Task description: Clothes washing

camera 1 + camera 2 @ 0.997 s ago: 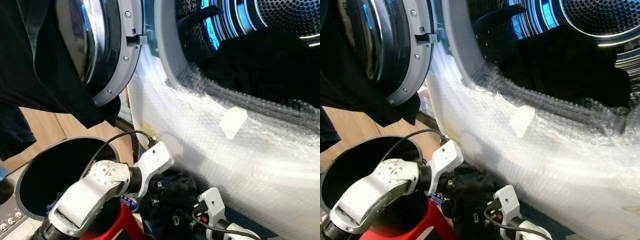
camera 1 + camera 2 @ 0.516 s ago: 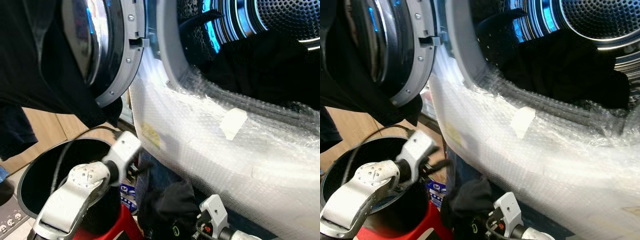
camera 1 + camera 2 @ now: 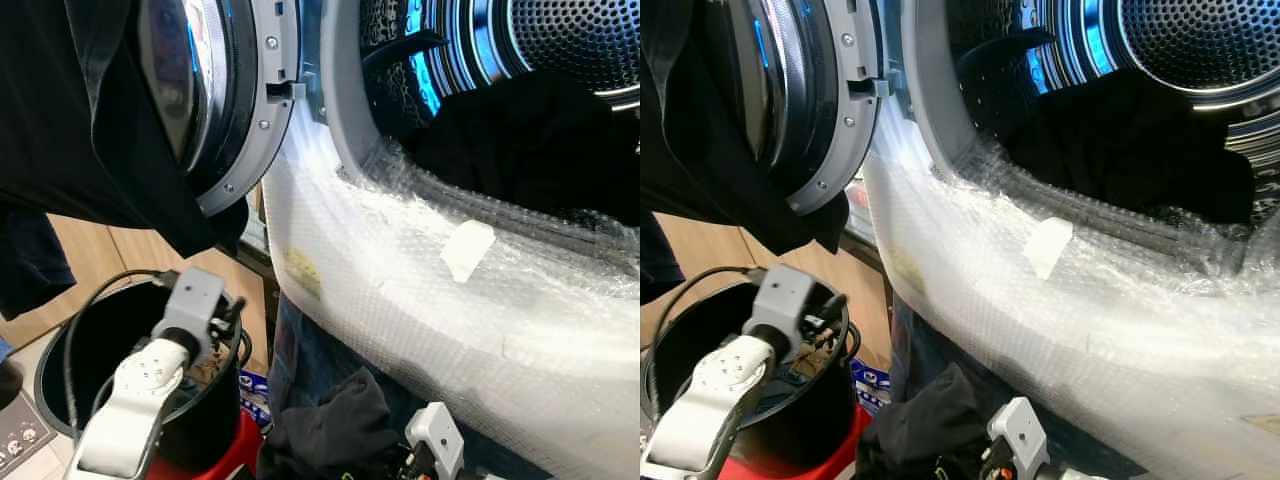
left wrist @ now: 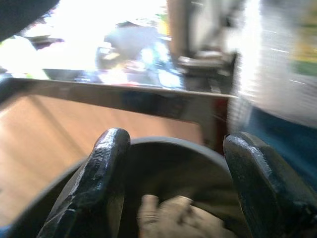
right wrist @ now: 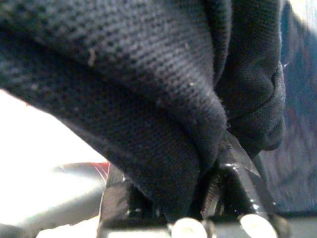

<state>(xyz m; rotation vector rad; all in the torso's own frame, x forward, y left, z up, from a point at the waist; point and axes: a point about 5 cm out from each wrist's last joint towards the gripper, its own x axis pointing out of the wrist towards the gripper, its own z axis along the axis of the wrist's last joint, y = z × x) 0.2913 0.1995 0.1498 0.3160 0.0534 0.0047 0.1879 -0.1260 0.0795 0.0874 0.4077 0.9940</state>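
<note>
The washer drum (image 3: pixel 570 50) stands open at the upper right with dark clothes (image 3: pixel 540 140) piled inside. At the bottom, below the machine's front, my right gripper (image 5: pixel 208 183) is shut on a dark garment (image 3: pixel 330 425); the cloth drapes over its fingers. Over to the left, my left gripper (image 4: pixel 176 148) is open above the black bucket (image 3: pixel 215 420), pointing nearly level across it, with nothing between the fingers. Something pale lies in the bucket's bottom (image 4: pixel 163 218).
The round door (image 3: pixel 230 100) is swung open at the upper left, with a dark garment (image 3: pixel 80 120) draped over it. Bubble wrap (image 3: pixel 420 300) covers the machine's front. The bucket sits on a red stool (image 3: pixel 200 465). Blue cloth (image 3: pixel 300 350) hangs below the machine.
My left arm has swung left, away from the dark garment, and now sits over the bucket. The right gripper keeps the garment and has sunk lower in view.
</note>
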